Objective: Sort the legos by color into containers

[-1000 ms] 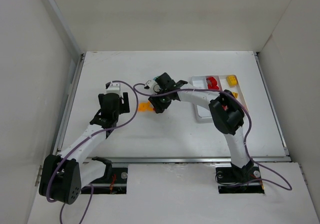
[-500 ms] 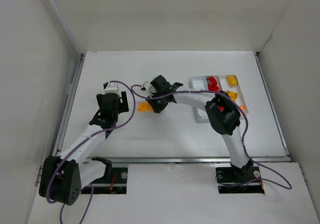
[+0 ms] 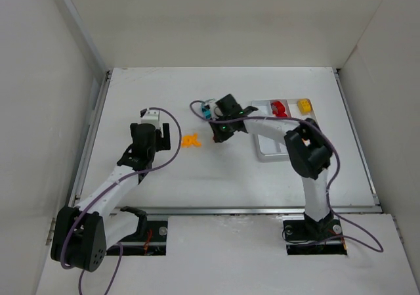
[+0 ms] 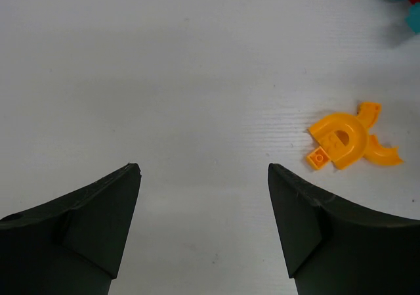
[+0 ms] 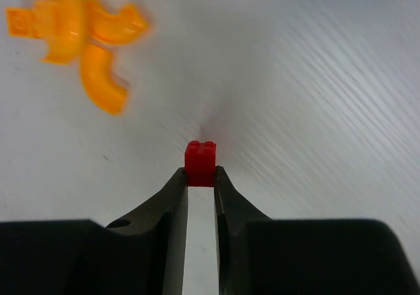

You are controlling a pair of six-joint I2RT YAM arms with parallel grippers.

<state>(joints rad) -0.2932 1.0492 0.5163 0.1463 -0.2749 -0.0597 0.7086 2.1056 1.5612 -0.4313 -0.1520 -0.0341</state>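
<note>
Both of your arms, the left arm (image 3: 108,186) and the right arm (image 3: 315,196), are white tubes linked by bulky black joints. A thin purple cable (image 3: 174,129) loops along each. The left end effector (image 4: 203,177) and right end effector (image 5: 199,175) have matte black, tapering fingers (image 4: 85,223).

I see the table (image 4: 164,78) as white and matt, with a fine grain of thin lines. The orange pieces (image 4: 344,140) on it look like smooth, slightly glossy plastic. Near the orange pieces, the red brick (image 5: 201,163) has the same shiny plastic look. The right hand (image 5: 200,178) is matt black plastic.
</note>
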